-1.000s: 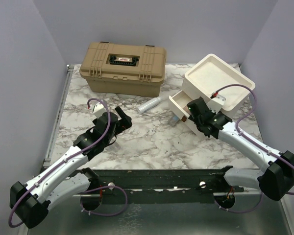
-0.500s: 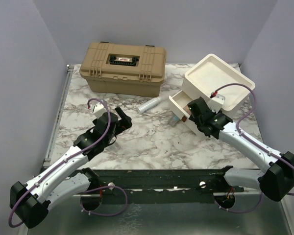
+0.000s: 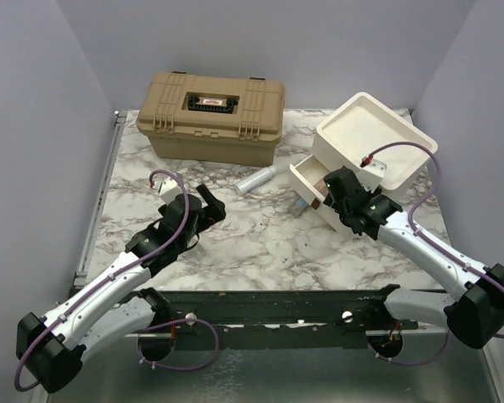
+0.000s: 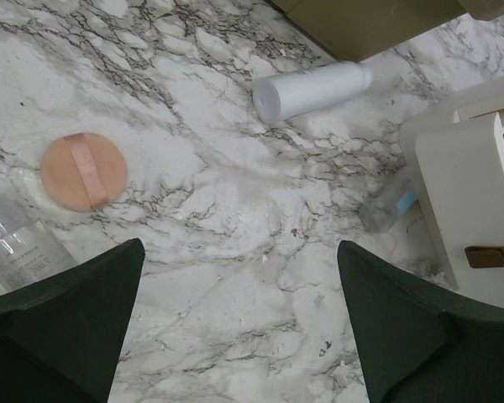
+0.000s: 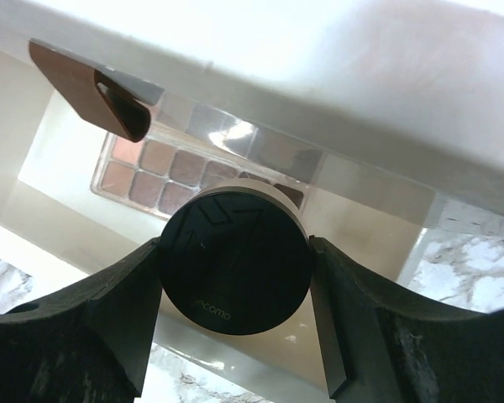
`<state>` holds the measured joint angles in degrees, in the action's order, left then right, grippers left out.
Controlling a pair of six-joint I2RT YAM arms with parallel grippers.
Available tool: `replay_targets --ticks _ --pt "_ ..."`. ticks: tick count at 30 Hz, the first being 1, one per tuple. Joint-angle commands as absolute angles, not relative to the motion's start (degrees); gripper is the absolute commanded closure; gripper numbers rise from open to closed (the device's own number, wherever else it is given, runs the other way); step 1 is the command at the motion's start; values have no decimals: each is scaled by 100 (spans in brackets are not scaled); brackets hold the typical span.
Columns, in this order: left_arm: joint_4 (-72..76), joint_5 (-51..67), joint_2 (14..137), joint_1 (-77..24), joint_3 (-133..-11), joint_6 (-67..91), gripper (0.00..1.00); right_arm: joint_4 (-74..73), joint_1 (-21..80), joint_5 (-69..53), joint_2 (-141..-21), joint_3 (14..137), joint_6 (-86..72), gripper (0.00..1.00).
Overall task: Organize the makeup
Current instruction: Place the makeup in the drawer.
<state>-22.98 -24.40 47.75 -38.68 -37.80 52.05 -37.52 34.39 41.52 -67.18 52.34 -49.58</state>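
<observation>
right arm (image 3: 420,243) shifted slightly at drawer (image 3: 305,179); right gripper (image 5: 233,252) pinches black round compact (image 5: 233,264) above palette (image 5: 147,172), apparently for stowing there, view tight. left gripper (image 4: 239,248) wide open, empty, over table (image 3: 260,243); lavender tube (image 4: 311,88), peach puff (image 4: 84,170) lie loose.

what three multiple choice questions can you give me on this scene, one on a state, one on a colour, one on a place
1. The left gripper is:
a) open and holding nothing
b) shut on a brush
c) shut on a lid

2. The round puff on the marble table is:
a) blue
b) peach
c) black

3. The black compact is:
a) lying flat on the marble
b) in the left gripper
c) in the right gripper, over the open drawer

Answers:
1 a, since its fingers stand wide apart with only marble between them.
2 b, since the left wrist view shows a peach disc with a band across it.
3 c, since a finger presses each side of it, with a palette in the drawer beyond.
</observation>
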Motion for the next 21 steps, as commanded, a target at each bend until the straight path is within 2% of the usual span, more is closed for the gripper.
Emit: replay_targets --ticks 1,8,9,10,11,17,21 --pt "-2255 -2298 4708 -3847 -3737 5230 1 -3199 3410 3825 -6630 5014 -4679 31" --pt "-2250 -2268 4681 -3843 -3765 5165 1 -3476 3410 4021 -6681 5132 -5002 28" --pt "-2254 -2272 4676 -3841 -3752 5175 1 -3480 3410 4050 -6654 5151 -4954 23" --pt "-2255 -2271 4676 -3847 -3747 5181 1 -3483 3410 4067 -6627 5172 -4924 13" --pt "-2253 -2264 4676 -3847 -3743 5197 1 -3495 3409 4069 -6607 5195 -4898 9" --pt "-2255 -2223 4676 -3846 -3797 5170 1 -3465 3410 3945 -6387 5269 -4696 8" --pt "-2250 -2246 4686 -3845 -3791 5166 1 -3204 3410 3439 -6187 5399 -4199 8"
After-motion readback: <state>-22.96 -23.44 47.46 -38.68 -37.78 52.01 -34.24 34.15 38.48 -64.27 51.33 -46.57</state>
